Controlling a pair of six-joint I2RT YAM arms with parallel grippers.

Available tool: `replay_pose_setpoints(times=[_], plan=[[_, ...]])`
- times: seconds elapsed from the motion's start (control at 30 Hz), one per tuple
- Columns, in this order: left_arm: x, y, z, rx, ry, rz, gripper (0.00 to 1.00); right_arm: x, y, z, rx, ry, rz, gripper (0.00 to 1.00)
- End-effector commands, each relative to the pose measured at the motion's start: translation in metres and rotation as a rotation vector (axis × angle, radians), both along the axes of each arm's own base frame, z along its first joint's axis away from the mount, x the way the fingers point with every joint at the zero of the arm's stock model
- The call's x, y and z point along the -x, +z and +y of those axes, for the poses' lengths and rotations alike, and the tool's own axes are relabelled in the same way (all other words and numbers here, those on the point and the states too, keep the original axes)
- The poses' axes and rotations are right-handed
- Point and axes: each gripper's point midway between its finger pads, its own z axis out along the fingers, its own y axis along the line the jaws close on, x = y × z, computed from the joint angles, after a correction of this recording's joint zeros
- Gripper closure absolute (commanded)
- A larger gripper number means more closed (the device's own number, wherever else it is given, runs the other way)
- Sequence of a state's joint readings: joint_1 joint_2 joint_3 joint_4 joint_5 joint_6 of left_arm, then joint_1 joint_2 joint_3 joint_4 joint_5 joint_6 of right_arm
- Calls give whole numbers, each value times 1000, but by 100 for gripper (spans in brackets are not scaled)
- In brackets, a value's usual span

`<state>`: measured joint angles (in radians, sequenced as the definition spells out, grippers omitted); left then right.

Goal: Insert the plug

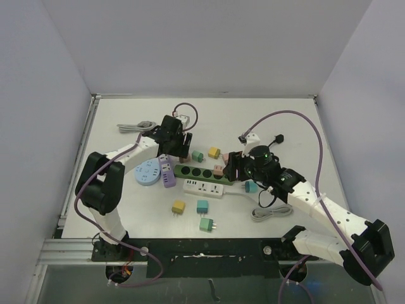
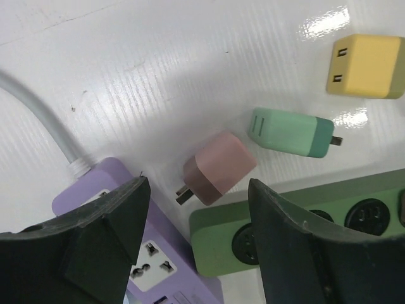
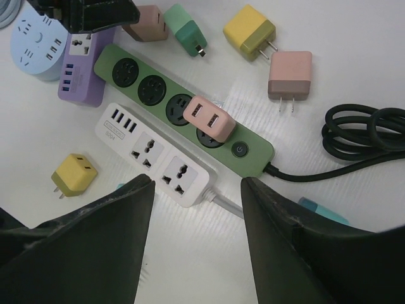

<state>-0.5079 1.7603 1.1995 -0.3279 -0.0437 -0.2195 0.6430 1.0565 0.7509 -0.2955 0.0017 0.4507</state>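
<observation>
A green power strip lies mid-table, also in the right wrist view and the left wrist view. A pink plug sits in its socket nearest the switch. My left gripper is open and empty above the strip's far-left end, over a loose brown-pink plug lying on its side. My right gripper is open and empty, hovering over the green strip's right end, by the inserted pink plug. From above, the left gripper and right gripper flank the green strip.
A purple strip and a round blue strip lie to the left. Loose plugs: green, yellow, pink, yellow, teal. A black cable and a grey cable coil lie on the right.
</observation>
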Motion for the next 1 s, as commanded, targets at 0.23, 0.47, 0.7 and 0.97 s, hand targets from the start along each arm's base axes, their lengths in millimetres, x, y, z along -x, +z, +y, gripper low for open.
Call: replay_pose_setpoints(times=[0.23,0.47,0.7,0.97], plan=[[1,-25,-16,36,-210,106,43,-6,6,16,-54,21,-25,44],[-9,-34,-11,26,-180,116,67,-10,-1,17,-42,19,-18,45],[-14,14,-17,86,-174,25,82,-11,15,24,-87,37,-43,45],[27,92,-34,311,-184,-68,83,8,58,35,-169,179,-121,42]])
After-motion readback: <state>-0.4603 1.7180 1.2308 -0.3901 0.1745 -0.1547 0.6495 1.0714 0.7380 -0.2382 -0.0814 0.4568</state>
